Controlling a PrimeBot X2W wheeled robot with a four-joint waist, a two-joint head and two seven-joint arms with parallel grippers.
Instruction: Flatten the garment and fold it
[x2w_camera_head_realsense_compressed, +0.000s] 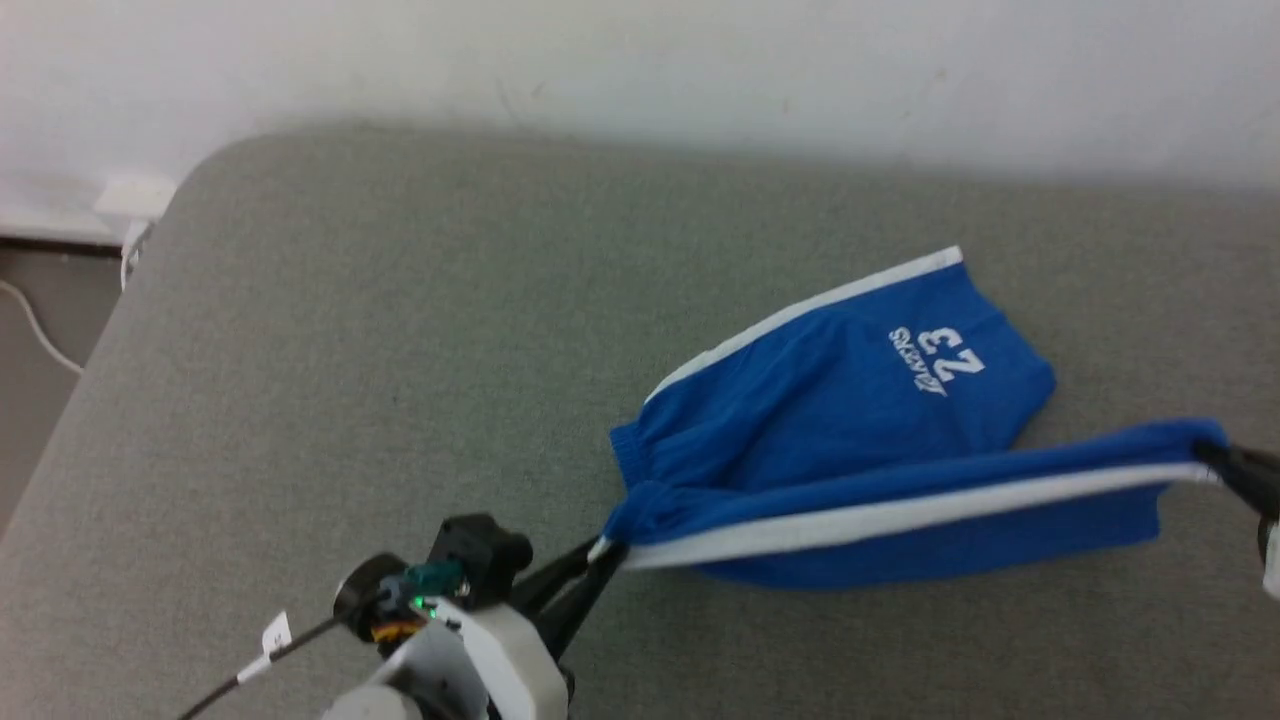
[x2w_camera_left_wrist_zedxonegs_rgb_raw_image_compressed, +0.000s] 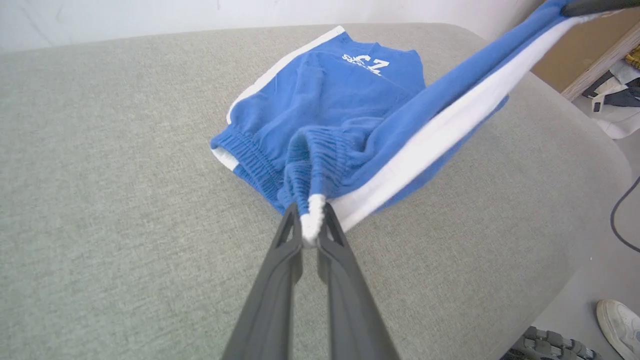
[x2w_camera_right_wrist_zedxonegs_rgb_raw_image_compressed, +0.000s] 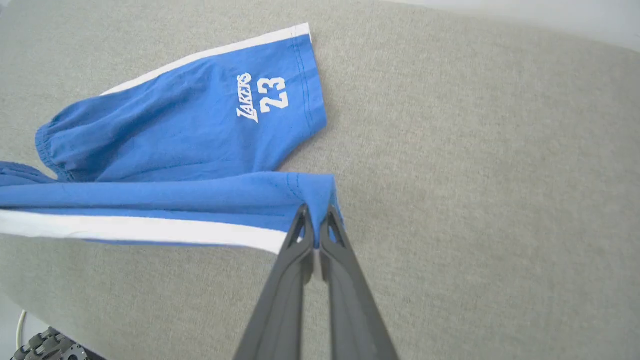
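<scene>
1. The left gripper (x2w_camera_head_realsense_compressed: 603, 552) is clamping its two fingers on the white-striped waistband end of the garment (x2w_camera_head_realsense_compressed: 850, 400).
2. The right gripper (x2w_camera_head_realsense_compressed: 1218, 458) is pinching the hem corner of the same leg, with its fingers shut tight on blue cloth just beside the white stripe (x2w_camera_head_realsense_compressed: 900, 515).
3. Between the two grippers, that striped side is stretching taut and appears raised off the grey padded surface (x2w_camera_head_realsense_compressed: 350, 350).
4. Beyond the stretched edge, farther out from both sets of fingertips, the other leg is lying flat on the surface, with the white "23" print (x2w_camera_head_realsense_compressed: 955, 355) facing up.
5. Right at the left gripper's tips, the gathered waistband is bunching.
</scene>
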